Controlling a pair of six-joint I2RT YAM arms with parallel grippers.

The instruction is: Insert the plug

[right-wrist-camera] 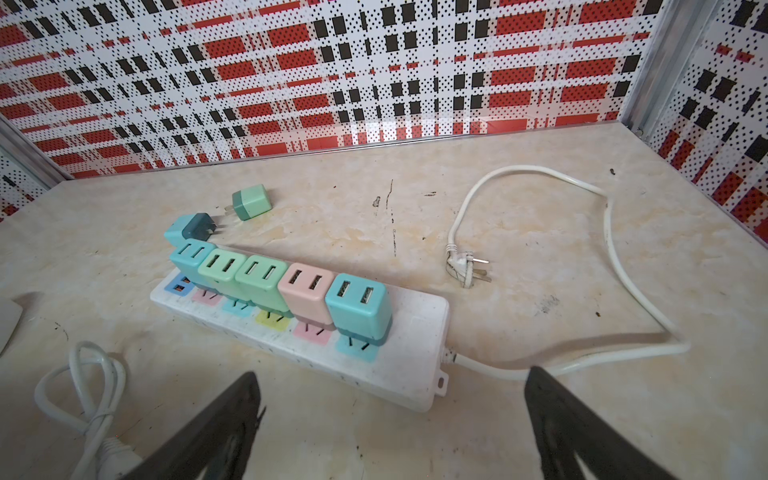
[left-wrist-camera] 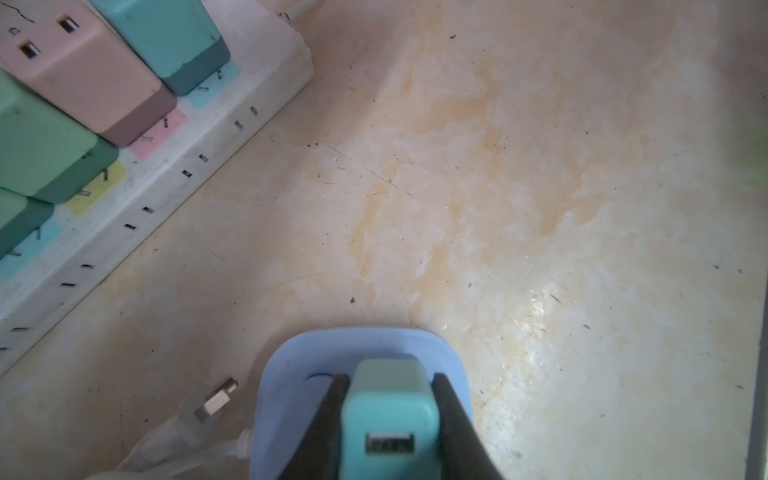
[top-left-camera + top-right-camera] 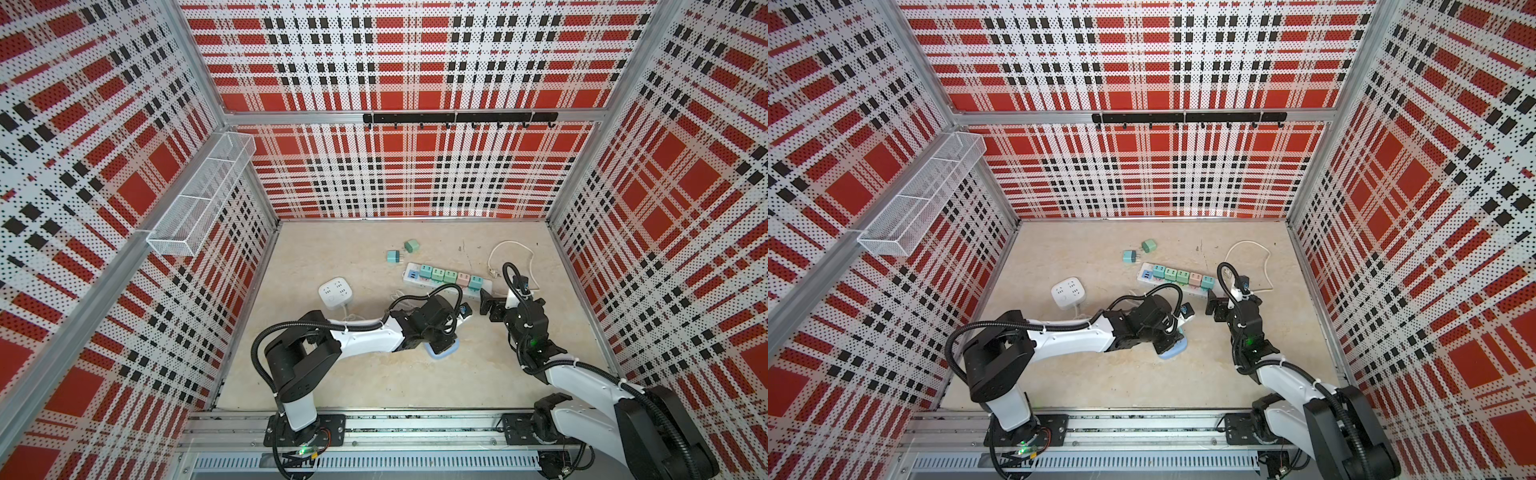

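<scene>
In the left wrist view my left gripper [image 2: 390, 376] is shut on a teal plug [image 2: 388, 419], its USB port facing the camera. The plug stands on a light blue socket block [image 2: 365, 347]; its prongs are hidden. In both top views the block [image 3: 445, 352] [image 3: 1173, 351] peeks out under the left wrist. A white power strip [image 1: 409, 328] [image 3: 485, 286] carries several coloured plugs. My right gripper [image 1: 392, 372] [image 3: 484, 305] stands open at the strip's near end, with nothing between its fingers.
Two loose plugs, teal [image 3: 392, 256] and green [image 3: 411, 246], lie behind the strip. A white cube socket [image 3: 335, 292] sits to the left with its cord. The strip's white cable [image 3: 511, 249] loops at the back right. A loose USB connector [image 2: 216, 399] lies beside the blue block.
</scene>
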